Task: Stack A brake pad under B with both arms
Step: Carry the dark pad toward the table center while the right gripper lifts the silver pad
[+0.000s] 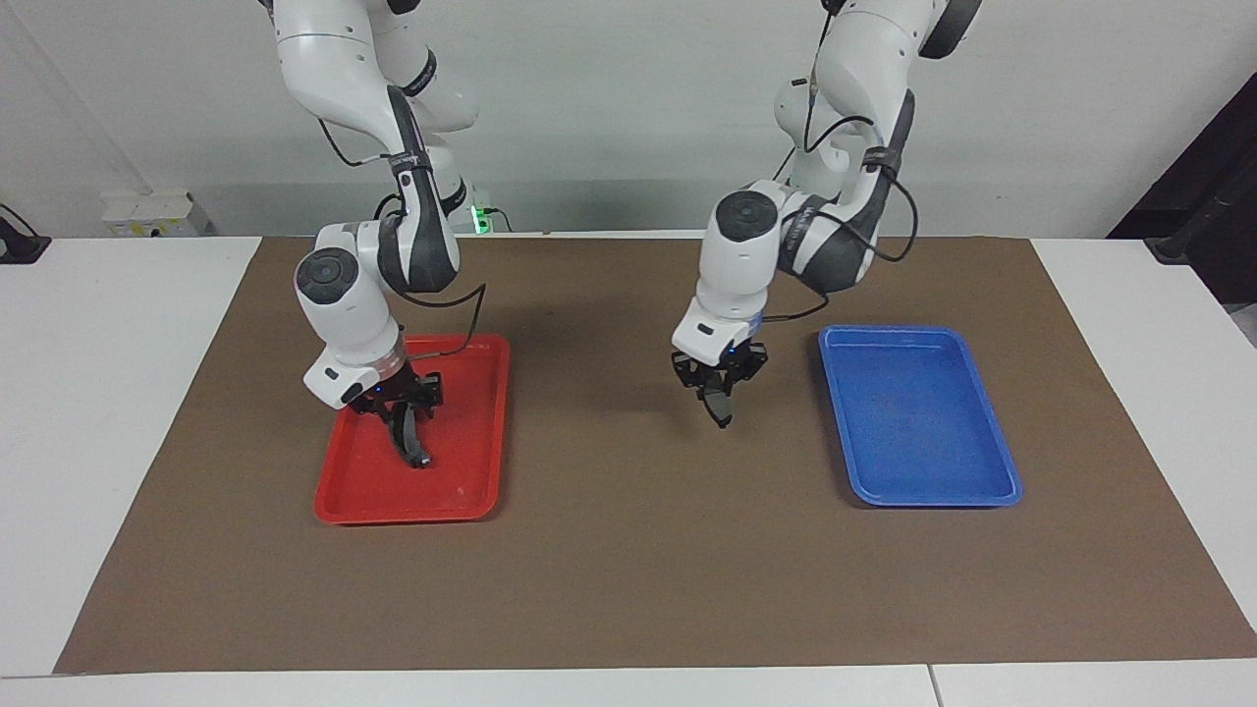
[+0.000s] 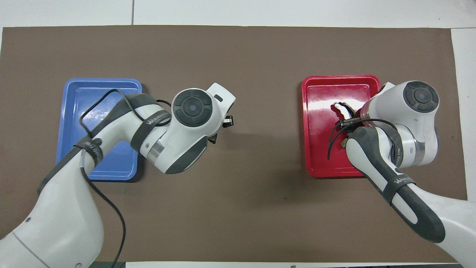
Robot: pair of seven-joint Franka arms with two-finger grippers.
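Brake pads, one lifted

A brake pad (image 1: 719, 405): in left gripper, over mat; B (image 1: 409, 440): under right gripper, in red tray (image 1: 471, 491).

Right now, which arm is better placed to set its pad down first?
Left, probably: the left gripper holds A brake pad over the bare mat, while the right gripper is still closing on B in the red tray.

Facing view: high, across table, looking at robots at 12 o'clock. Overhead view: steeply down, arms entering from 6 o'clock. Both share brown mat (image 1: 628, 550) and 2 trays.
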